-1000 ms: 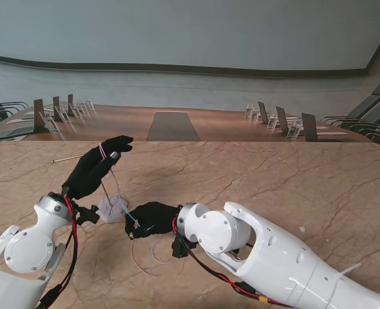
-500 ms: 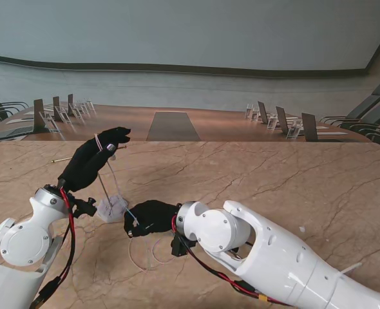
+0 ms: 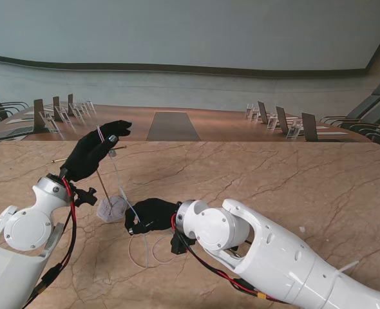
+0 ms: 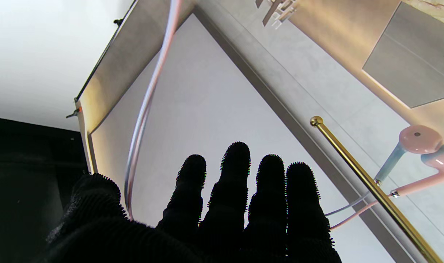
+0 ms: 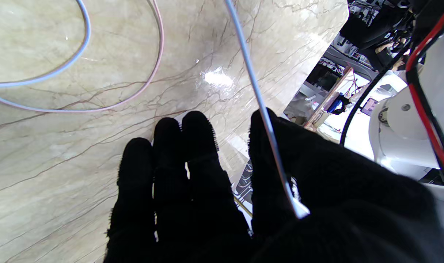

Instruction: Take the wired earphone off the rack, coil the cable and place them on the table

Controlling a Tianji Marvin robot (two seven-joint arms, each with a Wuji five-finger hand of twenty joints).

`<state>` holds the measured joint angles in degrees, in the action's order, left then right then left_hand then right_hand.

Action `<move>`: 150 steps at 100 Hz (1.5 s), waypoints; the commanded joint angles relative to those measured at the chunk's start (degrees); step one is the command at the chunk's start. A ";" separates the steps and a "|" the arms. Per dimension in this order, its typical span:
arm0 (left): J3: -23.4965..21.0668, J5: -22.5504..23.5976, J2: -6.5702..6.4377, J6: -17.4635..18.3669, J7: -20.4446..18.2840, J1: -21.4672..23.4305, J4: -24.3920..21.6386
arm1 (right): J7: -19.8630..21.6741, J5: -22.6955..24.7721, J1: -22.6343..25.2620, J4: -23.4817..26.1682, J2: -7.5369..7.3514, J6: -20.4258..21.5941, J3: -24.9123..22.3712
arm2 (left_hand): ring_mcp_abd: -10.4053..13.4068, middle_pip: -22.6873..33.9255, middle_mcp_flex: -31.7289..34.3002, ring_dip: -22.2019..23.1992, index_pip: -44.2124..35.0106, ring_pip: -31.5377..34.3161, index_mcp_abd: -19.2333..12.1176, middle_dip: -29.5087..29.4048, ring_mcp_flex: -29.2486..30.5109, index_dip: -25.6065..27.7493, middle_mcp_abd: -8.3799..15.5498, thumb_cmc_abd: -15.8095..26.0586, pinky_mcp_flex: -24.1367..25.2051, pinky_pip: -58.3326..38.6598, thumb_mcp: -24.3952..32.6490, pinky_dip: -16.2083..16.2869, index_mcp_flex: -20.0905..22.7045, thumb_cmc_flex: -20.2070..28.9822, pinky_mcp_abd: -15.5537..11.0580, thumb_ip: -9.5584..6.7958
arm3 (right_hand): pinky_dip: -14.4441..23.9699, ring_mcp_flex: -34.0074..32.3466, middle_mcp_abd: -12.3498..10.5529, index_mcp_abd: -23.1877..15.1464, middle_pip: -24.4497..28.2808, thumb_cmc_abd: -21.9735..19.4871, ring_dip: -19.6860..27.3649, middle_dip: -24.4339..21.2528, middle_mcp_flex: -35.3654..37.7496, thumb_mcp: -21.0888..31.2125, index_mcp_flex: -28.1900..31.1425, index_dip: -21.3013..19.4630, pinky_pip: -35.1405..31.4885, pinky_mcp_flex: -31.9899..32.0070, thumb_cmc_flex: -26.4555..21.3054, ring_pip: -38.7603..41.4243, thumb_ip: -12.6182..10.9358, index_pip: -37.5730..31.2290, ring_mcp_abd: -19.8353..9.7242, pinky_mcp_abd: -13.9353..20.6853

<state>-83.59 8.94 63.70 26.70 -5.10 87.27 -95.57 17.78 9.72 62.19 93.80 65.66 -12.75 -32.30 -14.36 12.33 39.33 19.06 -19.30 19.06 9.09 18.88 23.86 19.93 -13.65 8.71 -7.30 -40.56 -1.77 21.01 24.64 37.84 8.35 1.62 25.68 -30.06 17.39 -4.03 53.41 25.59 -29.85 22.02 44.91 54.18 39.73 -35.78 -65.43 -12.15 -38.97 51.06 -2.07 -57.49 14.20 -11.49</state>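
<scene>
Lifting clear of the rack's crossbar (image 4: 368, 182), left hand (image 3: 95, 152) raised higher and drawn back toward the left compared with a second ago, fingers (image 4: 236, 182) straight and side by side in the wrist view, a loop of pink-and-blue cable (image 3: 100, 134) slung across the back of the hand. No pinch visible; whether the thumb presses the cable, cannot tell. Just past the fingertips, earbuds (image 4: 422, 146) hanging beside the gold bar, their two thin leads crossing it, so earphone not yet fully off the rack (image 3: 111, 207). Rack upright, its thin rod rising toward the left hand from the clear base on the bench (image 3: 274, 174).

Lower and nearer to me, right hand (image 3: 152, 216) held above the bench, fingers together, thumb and forefinger clamped on the cable just beside its white plug (image 5: 298, 209). From that pinch, cable now stretched in a straighter, tauter line up toward the left hand than half a second ago. Beside the right hand, slack lying on the bench in a loose ring (image 3: 145, 248), pink and blue strands side by side.

Judged from this: lift-off step under way, coil barely begun. Taut line suggests a risk of tipping the rack before the buds slip free.
</scene>
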 commanded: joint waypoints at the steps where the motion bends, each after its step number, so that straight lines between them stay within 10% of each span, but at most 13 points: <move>1: 0.24 0.05 0.12 -0.45 -0.18 -0.74 0.78 | -0.19 -0.09 -0.36 -0.54 0.43 -0.38 0.11 | 2.42 -0.35 -0.15 -0.59 -0.36 -1.04 -0.95 -0.61 -0.45 -0.19 1.84 2.09 1.21 1.39 -0.73 -0.85 0.31 0.79 -3.14 1.81 | 0.39 -1.54 3.62 -5.96 1.44 -2.04 -0.73 0.59 0.29 3.81 2.83 -1.40 -2.04 0.21 -2.95 1.86 -3.96 -9.38 -0.10 0.01; 60: 2.18 -0.75 -0.19 0.11 -2.31 -6.45 4.65 | -1.18 -0.40 -1.88 -3.00 1.29 -0.05 0.51 | 2.44 -0.40 0.31 -0.41 -0.56 -1.19 -1.08 -0.62 0.05 0.09 2.02 2.12 0.94 1.10 -0.65 -0.70 0.90 1.06 -2.99 1.84 | 0.54 -2.25 3.77 -5.76 1.89 -2.38 -0.89 0.64 0.98 3.96 3.93 -2.70 -2.48 -0.41 -3.67 2.30 -4.40 -10.34 0.20 -0.49; 90: 1.96 -0.71 -0.44 0.81 -2.92 -5.98 2.36 | -0.91 0.12 -1.57 -2.84 0.97 0.39 0.12 | 2.52 -0.38 0.75 -0.39 -0.67 -1.13 -1.36 -0.61 0.46 0.18 2.08 2.14 0.71 0.87 -0.70 -0.60 1.15 0.99 -2.77 1.86 | 0.80 -3.32 3.92 -5.35 4.06 -1.88 -1.62 1.40 1.87 6.56 6.87 -10.68 -3.19 -1.23 -4.23 3.35 -6.45 -12.36 0.18 -1.12; 112: 2.02 -0.76 -0.54 0.72 -3.10 -5.12 -0.17 | -2.48 3.16 0.42 -2.09 0.49 2.27 -1.25 | 2.38 -0.42 0.95 -0.40 -0.81 -1.13 -1.43 -0.62 0.63 0.26 2.03 2.18 0.57 0.72 -0.65 -0.53 1.21 1.03 -2.69 1.86 | 4.12 -9.92 5.36 -5.76 12.27 10.56 -1.63 6.46 6.43 21.79 11.47 -17.79 -8.60 -6.93 -9.57 10.90 2.63 -14.79 4.03 -5.56; 150: 5.43 0.14 -0.92 -1.93 -4.66 -4.51 -5.23 | -1.68 8.39 4.86 0.72 -1.64 3.22 -4.55 | 2.54 -0.72 0.74 -0.56 -0.62 -1.37 -1.75 -0.72 0.42 0.17 2.00 2.41 1.42 1.61 -0.79 -0.93 0.74 0.83 -3.35 1.92 | 11.26 -16.63 7.79 -8.82 23.96 15.07 -2.73 13.09 10.34 28.12 14.43 -21.73 -19.22 -12.27 -10.62 24.41 3.24 -17.60 7.90 -8.20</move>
<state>-79.05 8.51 62.66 25.66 -8.33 82.55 -99.09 16.07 17.77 65.73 93.98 64.63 -9.68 -36.58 -13.82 12.33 39.36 19.06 -19.31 18.56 9.09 18.88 23.86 20.05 -13.03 8.71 -6.97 -39.93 -1.77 20.88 25.35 37.85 7.81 1.62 34.66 -42.80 18.78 2.23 74.62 38.90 -31.67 33.94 54.32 72.77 46.79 -45.64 -79.96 -23.90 -38.98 71.17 3.94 -57.18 18.85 -21.92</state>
